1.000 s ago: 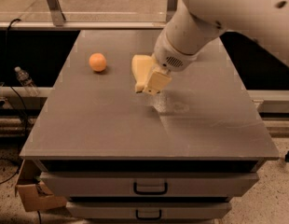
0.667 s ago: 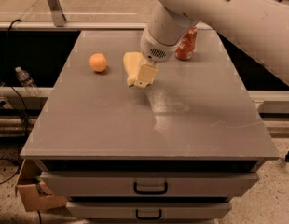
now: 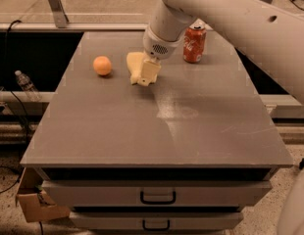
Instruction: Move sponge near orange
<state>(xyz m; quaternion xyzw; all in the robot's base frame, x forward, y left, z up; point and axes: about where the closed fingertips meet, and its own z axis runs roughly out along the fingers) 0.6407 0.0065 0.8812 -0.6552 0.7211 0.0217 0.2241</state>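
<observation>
Gripper [image 3: 143, 76] just right of orange [image 3: 102, 65], low over table [image 3: 142, 131], fingers clamped on sponge [image 3: 134, 64]. Sponge tilted, near orange but apart, strip of bare table between. Cannot tell whether sponge's lower edge touches table. Can [image 3: 194, 43] upright, well right of orange, slightly farther back. Arm [image 3: 230, 13] slants up to right of orange.

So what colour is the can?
Red can, camera view; gripper between it and the orange, at the sponge.
</observation>
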